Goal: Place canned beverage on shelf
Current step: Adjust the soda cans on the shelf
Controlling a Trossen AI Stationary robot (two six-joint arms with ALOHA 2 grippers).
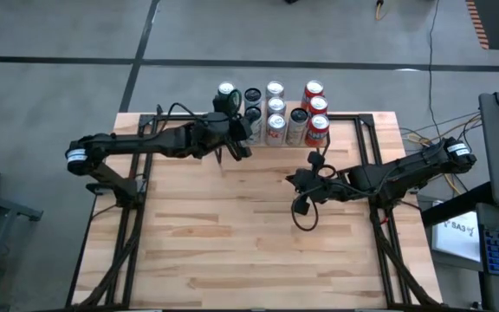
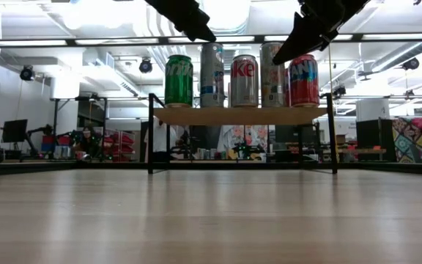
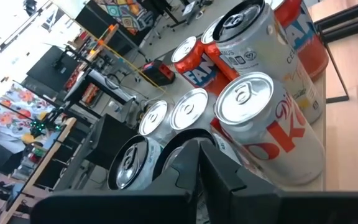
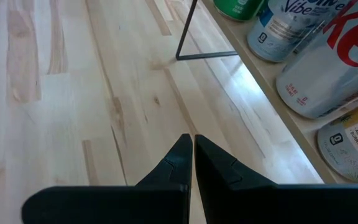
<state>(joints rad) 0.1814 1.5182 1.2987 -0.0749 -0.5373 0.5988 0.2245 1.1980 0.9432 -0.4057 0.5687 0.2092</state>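
Cans (image 2: 244,79) are sitting on the shelf (image 2: 240,116). I'm hovering the left gripper (image 1: 235,149) just beside the shelf, fingers clenched empty; right gripper (image 1: 306,184) nearby, clenched empty too. Placement looks done; next I'm retreating carefully.

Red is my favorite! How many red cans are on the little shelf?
3, lined up at the right end of the shelf: far red can, middle red can, near red can, closest to the arms. No more seem hidden.
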